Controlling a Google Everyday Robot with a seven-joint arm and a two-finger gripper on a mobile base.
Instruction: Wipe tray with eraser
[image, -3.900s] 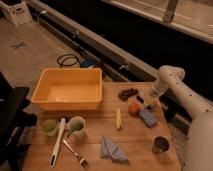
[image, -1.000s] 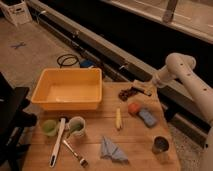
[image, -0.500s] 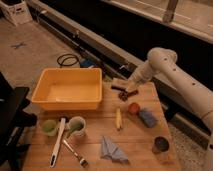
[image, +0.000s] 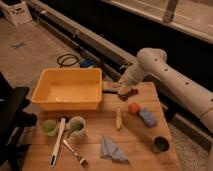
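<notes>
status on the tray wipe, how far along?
Early. Done: the hand is at the right wall of the yellow tray; I can't tell whether it carries the eraser. In hand: the approach to the tray. Left: the whole wipe, since the hand is not yet inside the tray.

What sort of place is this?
Probably a robot test lab: bare concrete floor, black cable coil lying on it, wooden table of props. The gripper is beside the yellow plastic tray.
</notes>
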